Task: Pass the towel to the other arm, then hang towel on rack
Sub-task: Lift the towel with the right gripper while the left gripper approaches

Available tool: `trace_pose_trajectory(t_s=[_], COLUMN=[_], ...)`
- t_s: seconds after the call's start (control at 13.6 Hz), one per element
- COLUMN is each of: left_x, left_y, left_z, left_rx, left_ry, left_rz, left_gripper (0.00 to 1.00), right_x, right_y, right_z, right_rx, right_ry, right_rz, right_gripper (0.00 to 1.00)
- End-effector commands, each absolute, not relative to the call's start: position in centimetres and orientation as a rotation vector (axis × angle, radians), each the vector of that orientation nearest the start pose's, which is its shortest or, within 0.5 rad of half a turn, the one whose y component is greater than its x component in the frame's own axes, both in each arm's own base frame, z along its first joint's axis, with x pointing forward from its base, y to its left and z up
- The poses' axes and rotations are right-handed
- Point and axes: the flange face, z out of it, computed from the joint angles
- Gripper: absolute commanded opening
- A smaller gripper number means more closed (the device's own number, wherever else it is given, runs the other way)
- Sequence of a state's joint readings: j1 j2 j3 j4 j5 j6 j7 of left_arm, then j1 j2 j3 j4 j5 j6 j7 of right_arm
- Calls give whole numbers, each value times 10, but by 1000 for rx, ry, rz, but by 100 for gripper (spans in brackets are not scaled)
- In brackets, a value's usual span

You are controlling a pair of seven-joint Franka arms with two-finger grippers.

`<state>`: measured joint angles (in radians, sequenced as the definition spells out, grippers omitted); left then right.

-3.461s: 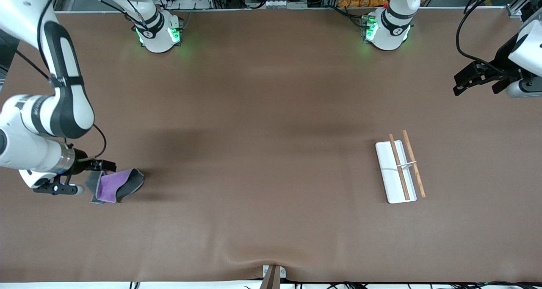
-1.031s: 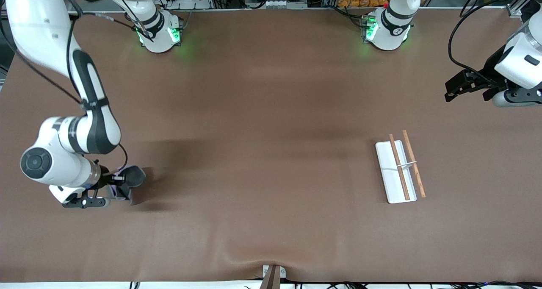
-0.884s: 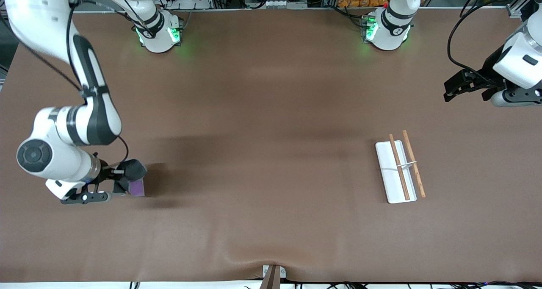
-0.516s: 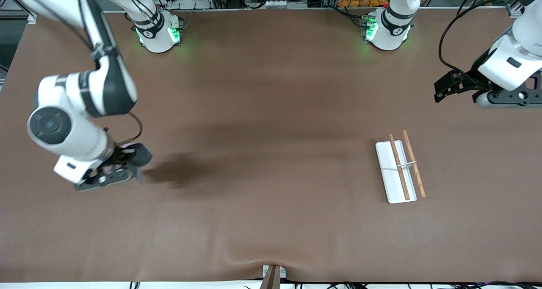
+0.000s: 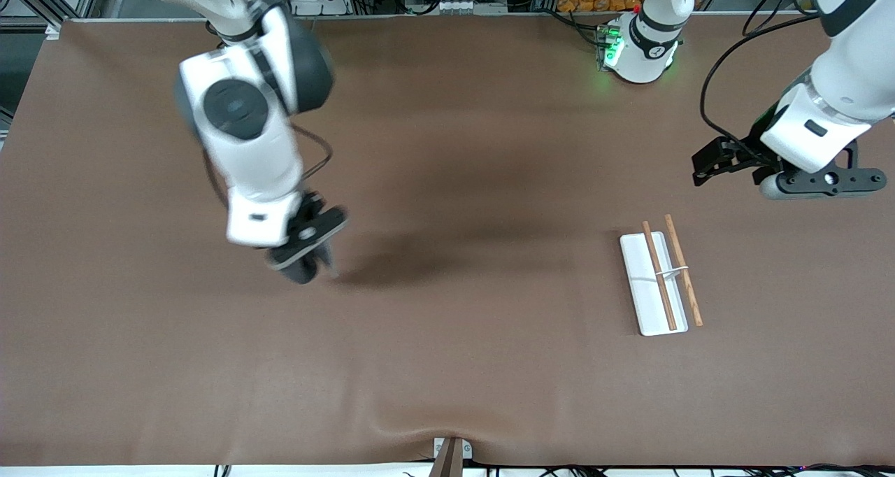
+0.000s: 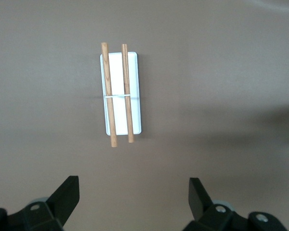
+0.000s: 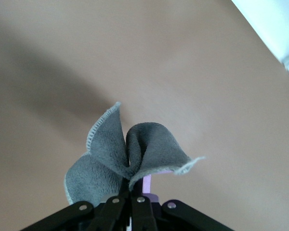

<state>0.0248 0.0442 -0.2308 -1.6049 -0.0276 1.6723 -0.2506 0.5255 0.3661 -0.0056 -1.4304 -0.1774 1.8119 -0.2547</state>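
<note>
Bunched pinch only: right gripper (image 7: 130, 204) clamps the towel (image 7: 130, 154) in the air; left gripper (image 6: 135, 192) spread, up near the rack (image 5: 657, 281); the bunched cloth may slip at handover.

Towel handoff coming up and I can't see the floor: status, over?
Right gripper shut on towel, aloft over mid-table. Left gripper open, above table near rack. Rack bare. Nothing in the way.

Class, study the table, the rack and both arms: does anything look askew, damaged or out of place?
Little stands out. The rack lies flat and slightly askew to the table's edges, apparently undamaged. The towel hangs bunched from the right gripper, jaws shut on it. The left gripper, jaws open, is above the rack.
</note>
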Motion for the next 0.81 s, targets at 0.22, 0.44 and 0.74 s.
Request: trace_pose_trajectory(t_s=[0.22, 0.44, 0.74], left_x=[581, 598, 607], left_y=[-149, -175, -229], left_z=[572, 572, 568], left_rx=[-3257, -3291, -3334], left_ry=[-360, -430, -705], left_rz=[8, -3, 34], left_gripper=[100, 100, 100], right_x=[547, 535, 525], right_y=[421, 457, 484], right_z=[511, 503, 499], right_rx=[-2831, -2756, -2740], right_ry=[-1687, -1742, -1598], right_rz=[-251, -367, -465], right_gripper=[0, 0, 0])
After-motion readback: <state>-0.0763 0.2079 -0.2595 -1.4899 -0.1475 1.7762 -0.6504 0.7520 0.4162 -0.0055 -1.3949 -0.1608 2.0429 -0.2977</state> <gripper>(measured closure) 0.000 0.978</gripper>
